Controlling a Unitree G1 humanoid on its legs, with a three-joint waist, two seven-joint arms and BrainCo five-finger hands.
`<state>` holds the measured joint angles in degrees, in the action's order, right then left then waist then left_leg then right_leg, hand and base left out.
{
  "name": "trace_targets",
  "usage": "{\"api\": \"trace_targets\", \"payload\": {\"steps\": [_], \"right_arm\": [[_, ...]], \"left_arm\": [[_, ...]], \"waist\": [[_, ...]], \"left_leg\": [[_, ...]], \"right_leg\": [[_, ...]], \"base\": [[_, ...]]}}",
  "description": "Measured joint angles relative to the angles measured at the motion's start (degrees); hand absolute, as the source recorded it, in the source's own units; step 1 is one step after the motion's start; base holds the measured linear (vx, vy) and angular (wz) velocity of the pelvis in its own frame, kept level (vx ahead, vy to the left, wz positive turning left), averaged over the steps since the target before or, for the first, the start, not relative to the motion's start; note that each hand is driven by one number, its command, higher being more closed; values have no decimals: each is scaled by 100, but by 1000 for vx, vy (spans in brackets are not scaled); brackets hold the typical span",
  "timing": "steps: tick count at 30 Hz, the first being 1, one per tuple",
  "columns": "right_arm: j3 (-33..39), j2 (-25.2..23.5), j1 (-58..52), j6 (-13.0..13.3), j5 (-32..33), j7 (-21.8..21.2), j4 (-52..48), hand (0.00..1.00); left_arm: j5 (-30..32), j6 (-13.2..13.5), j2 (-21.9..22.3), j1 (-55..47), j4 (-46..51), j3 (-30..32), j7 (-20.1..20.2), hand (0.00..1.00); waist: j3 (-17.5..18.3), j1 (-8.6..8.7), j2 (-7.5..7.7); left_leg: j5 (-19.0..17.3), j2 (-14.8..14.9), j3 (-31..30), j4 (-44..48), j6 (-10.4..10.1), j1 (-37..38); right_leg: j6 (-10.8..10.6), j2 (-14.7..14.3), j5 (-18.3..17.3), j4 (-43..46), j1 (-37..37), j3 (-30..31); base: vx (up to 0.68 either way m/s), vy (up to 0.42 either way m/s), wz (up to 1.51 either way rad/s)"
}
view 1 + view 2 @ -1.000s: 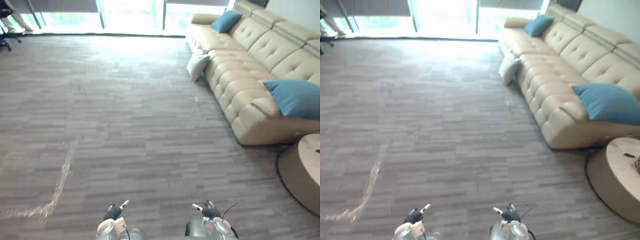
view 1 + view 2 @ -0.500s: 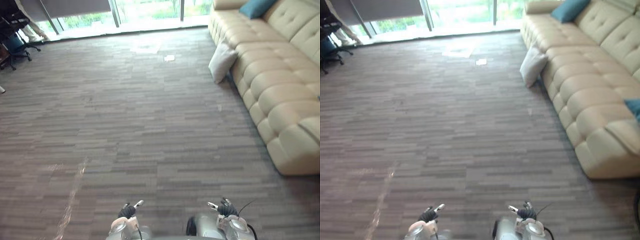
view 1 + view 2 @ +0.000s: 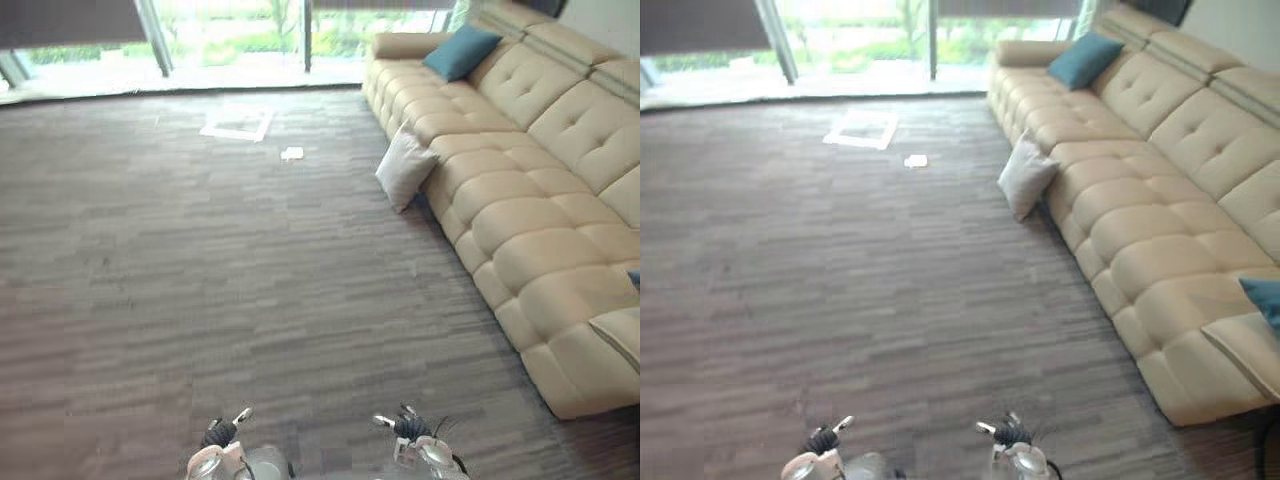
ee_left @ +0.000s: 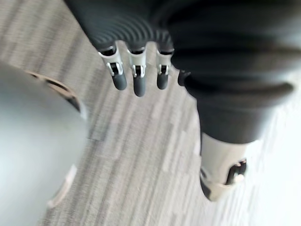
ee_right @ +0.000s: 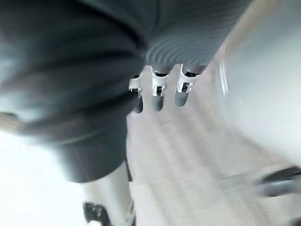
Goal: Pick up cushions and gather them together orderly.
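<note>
A white cushion (image 3: 405, 168) stands on the carpet, leaning against the front of the long beige sofa (image 3: 520, 190). A teal cushion (image 3: 462, 52) rests on the sofa's far end by the armrest. The corner of another teal cushion (image 3: 1265, 300) shows on the near seat at the right edge. My left hand (image 4: 134, 70) hangs over the carpet with relaxed fingers and holds nothing. My right hand (image 5: 157, 89) hangs the same way, empty. Both hands are far from every cushion.
A hollow white rectangle (image 3: 236, 125) and a small white scrap (image 3: 292, 153) lie on the carpet near the window wall (image 3: 230, 30). Wide grey carpet (image 3: 230, 280) stretches between me and the sofa.
The whole picture has shifted, so the camera has moved: the sofa's far end and its teal cushion are back in view. Both hands still hang empty.
</note>
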<state>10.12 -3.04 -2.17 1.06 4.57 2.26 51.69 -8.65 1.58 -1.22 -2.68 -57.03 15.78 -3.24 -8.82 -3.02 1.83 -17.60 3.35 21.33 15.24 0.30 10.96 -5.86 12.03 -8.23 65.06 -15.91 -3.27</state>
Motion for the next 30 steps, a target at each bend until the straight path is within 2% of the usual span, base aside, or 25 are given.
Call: {"api": "trace_targets", "payload": {"steps": [1,2,3,5,6,7,8,9,10,11,12,13,15,16,17,19,21,22,23,24,25,26,28,29,30], "right_arm": [[50,-15,4,58,-2,-8,-118,0],[100,28,32,119,-1,-9,-148,0],[101,84,43,118,-1,-7,-119,0],[147,198,43,70,4,8,-75,0],[138,213,-6,53,6,2,-62,0],[83,434,48,22,-8,-1,-34,0],[78,533,76,-10,-11,2,29,0],[88,618,124,-49,-11,5,104,0],[150,641,139,-67,-10,7,97,0],[186,645,150,-69,-10,15,99,0],[191,646,156,-80,-8,20,103,0],[176,625,196,-91,1,32,117,0],[60,505,227,-99,10,48,217,0],[-48,442,221,-112,11,47,235,0],[-99,405,221,-123,11,53,246,0],[-113,280,232,-158,14,61,339,0],[-103,199,232,-156,9,74,341,0],[-130,154,238,-146,8,81,344,0],[-142,81,235,-154,7,86,417,0],[-191,-11,191,-156,6,85,426,0],[-201,-45,153,-164,3,85,427,0],[-188,-48,95,-164,3,87,422,0],[-147,-89,89,-157,-4,94,416,0],[-83,-16,62,-148,-12,91,369,0],[-85,10,58,-108,-11,78,296,0]], "left_arm": [[9,-7,-10,58,-7,-126,7,0],[19,-19,-6,158,-108,-196,6,0],[22,-28,15,192,-145,-225,7,0],[105,-26,151,251,-172,-335,9,0],[174,-11,184,245,-162,-324,14,0],[232,-26,297,246,-219,-316,11,0],[257,-25,373,243,-205,-319,30,0],[296,-26,447,215,-208,-321,39,0],[304,-34,461,232,-199,-302,55,0],[307,-36,465,286,-187,-224,78,0],[300,-41,472,256,-153,-95,87,0],[288,-35,465,227,-67,-22,92,0],[233,4,410,172,140,88,94,0],[219,23,389,156,243,107,94,0],[200,33,381,138,300,107,94,0],[179,63,398,145,414,144,85,0],[169,84,435,145,471,239,86,0],[157,91,427,138,472,268,79,0],[153,87,336,105,450,312,75,0],[158,76,231,96,435,312,61,0],[163,53,202,105,405,307,63,0],[172,50,174,115,390,303,64,0],[178,46,89,179,264,264,68,0],[181,15,75,192,142,219,69,0],[184,9,76,213,37,184,60,0]], "waist": [[-20,17,24],[-46,47,43],[-49,79,39],[-58,228,56],[-69,267,73],[-79,305,-106],[-46,304,-252],[-7,312,-371],[-37,335,-501],[-103,352,-547],[-159,317,-575],[-191,269,-620],[-227,217,-497],[-229,211,-407],[-221,191,-383],[-220,26,-369],[-204,-61,-350],[-197,-89,-333],[-109,-120,-188],[10,-51,-28],[52,-36,43],[94,-86,123],[88,-107,254],[56,-47,205],[-7,-12,124]], "left_leg": [[-112,-17,-4,-221,-100,292],[-171,-24,-20,-360,-130,561],[-216,-23,-48,-436,-87,707],[-475,-85,-362,-673,-219,1168],[-539,-131,-493,-707,-220,1319],[-501,-53,-681,-654,-214,1528],[-408,55,-790,-439,-328,1486],[-286,206,-987,206,-368,1237],[-15,374,-1163,1308,-578,823],[445,516,-1331,2179,-797,469],[1405,708,-1553,3381,-1185,-95],[1397,937,-1489,4348,-1156,-627],[1029,1036,-1214,4784,-785,-1286],[792,1055,-923,4557,-650,-1745],[707,1090,-737,4323,-564,-1966],[480,1088,-249,2806,-410,-2367],[640,875,-338,1462,-468,-2499],[1094,741,-424,730,-502,-2521],[1313,577,-409,864,-246,-2457],[1110,482,-320,938,-196,-2472],[948,471,-249,1140,10,-2485],[751,387,-136,1226,175,-2361],[658,106,-13,965,306,-1918],[539,-42,10,698,339,-1460],[429,-110,-5,552,390,-1049]], "right_leg": [[6,-25,-113,-274,-403,-245],[163,-29,-198,-1068,-691,-622],[225,-37,-182,-1542,-721,-794],[345,-202,164,-3293,-674,-803],[508,-237,510,-3410,-667,-660],[671,-299,281,-2971,-633,-657],[755,-322,65,-2808,-621,-720],[757,-382,-228,-2634,-572,-781],[773,-484,-473,-2626,-366,-851],[795,-557,-601,-2703,-133,-875],[835,-681,-727,-2914,220,-873],[917,-848,-797,-3204,646,-859],[975,-908,-861,-3765,1291,-746],[942,-906,-858,-4245,1741,-649],[901,-903,-834,-4477,1928,-591],[706,-841,-798,-4976,2504,-333],[551,-753,-903,-5234,2791,-189],[403,-695,-1050,-5335,2955,-61],[352,-544,-1173,-5366,3071,163],[382,-409,-1094,-5342,3107,197],[317,-313,-869,-5200,3037,257],[105,-200,-679,-4787,2893,392],[-220,17,-342,-3446,2414,579],[-545,63,416,-1842,1701,798],[-523,41,472,-769,1247,797]], "base": [[562,31,6],[512,-27,13],[641,-87,37],[600,-148,65],[672,-164,53],[534,-125,19],[625,-165,10],[584,-208,7],[594,-226,11],[602,-199,-1],[601,-121,-26],[598,-80,-42],[563,-24,-47],[633,-1,-40],[626,35,-50],[639,118,-63],[546,205,-62],[589,303,-84],[626,304,-64],[667,308,-39],[668,315,-21],[629,344,-27],[574,307,-18],[523,214,-5],[494,186,-2]]}}
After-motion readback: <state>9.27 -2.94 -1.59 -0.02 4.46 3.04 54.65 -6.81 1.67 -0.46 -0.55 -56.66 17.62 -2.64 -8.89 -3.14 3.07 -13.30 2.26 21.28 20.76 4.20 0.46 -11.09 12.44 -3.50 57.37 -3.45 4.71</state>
